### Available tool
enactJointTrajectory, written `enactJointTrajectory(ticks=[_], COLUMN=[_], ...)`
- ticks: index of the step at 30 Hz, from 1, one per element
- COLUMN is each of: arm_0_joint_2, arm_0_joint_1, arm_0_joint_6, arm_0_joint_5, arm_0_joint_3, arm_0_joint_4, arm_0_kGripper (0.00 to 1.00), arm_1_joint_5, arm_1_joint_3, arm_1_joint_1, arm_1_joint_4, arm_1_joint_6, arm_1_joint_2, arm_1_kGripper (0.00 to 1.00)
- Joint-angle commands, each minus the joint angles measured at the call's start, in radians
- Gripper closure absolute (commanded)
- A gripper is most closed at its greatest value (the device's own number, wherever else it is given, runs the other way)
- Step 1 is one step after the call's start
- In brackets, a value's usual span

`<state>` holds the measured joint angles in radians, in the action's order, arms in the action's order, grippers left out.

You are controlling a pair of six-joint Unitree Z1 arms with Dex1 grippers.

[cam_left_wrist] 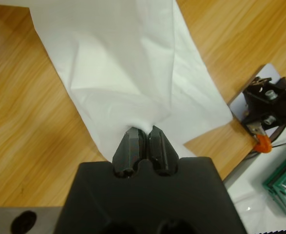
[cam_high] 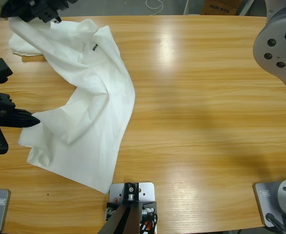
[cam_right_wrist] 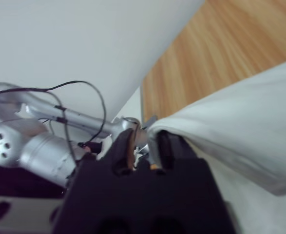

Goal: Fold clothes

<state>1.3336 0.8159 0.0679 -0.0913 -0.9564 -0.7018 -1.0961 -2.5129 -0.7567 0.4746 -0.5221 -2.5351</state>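
One white T-shirt (cam_high: 84, 102), small black lettering (cam_high: 93, 48)

1 white T-shirt (cam_high: 84, 112), 2 pincers (cam_high: 28, 121) (cam_high: 45, 12), 1 wooden table (cam_high: 206, 107).

the t-shirt (cam_high: 91, 109) lies on the table's (cam_high: 206, 107) left half, between both hands.

Matte black gripper body (cam_left_wrist: 143, 195) fills the lower frame, two ridged black fingers (cam_left_wrist: 133, 148) rising from it. At the high view's upper right, a large silver-grey elbow (cam_high: 279, 41) with dark round screw holes. Thin black cables (cam_right_wrist: 91, 97) loop over a silver arm segment (cam_right_wrist: 40, 146) at left
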Motion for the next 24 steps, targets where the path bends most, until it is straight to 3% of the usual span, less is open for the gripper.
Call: enactJointTrajectory(ticks=[1, 2, 4, 8, 11, 14, 17, 20, 24], arm_0_joint_2=[-0.019, -0.036, -0.085, -0.257, -0.388, -0.470, -0.482, -0.453, -0.398], arm_0_joint_1=[-0.006, -0.006, -0.006, -0.006, -0.006, -0.006, -0.006, -0.007, -0.042], arm_0_joint_6=[0.012, 0.011, 0.016, 0.154, 0.320, 0.359, 0.356, 0.358, 0.487], arm_0_joint_5=[0.038, 0.054, 0.107, 0.269, 0.318, 0.353, 0.355, 0.357, 0.355], arm_0_joint_3=[0.032, 0.029, 0.024, 0.032, 0.060, 0.109, 0.141, 0.143, 0.128], arm_0_joint_4=[0.008, 0.008, 0.008, -0.002, -0.002, -0.001, -0.001, 0.002, 0.060], arm_0_kGripper=[0.249, 0.081, 0.004, 0.000, 0.000, 0.000, 0.023, 0.125, 0.210], arm_1_joint_5=[-0.188, -0.207, -0.232, -0.243, -0.240, -0.236, -0.234, -0.231, -0.230], arm_1_joint_3=[-0.120, -0.114, -0.106, -0.107, -0.106, -0.106, -0.107, -0.113, -0.112], arm_1_joint_1=[-0.046, -0.052, -0.059, -0.058, -0.053, -0.053, -0.053, -0.053, -0.053], arm_1_joint_4=[-0.010, -0.010, -0.010, -0.011, -0.011, -0.005, 0.004, 0.011, 0.013], arm_1_joint_6=[-0.035, -0.036, -0.036, -0.038, -0.038, -0.038, -0.038, -0.039, -0.038], arm_1_joint_2=[-0.039, -0.039, -0.042, -0.048, -0.060, -0.080, -0.083, -0.078, -0.080], arm_1_kGripper=[0.000, 0.000, 0.000, 0.000, 0.000, 0.000, 0.000, 0.000, 0.000])
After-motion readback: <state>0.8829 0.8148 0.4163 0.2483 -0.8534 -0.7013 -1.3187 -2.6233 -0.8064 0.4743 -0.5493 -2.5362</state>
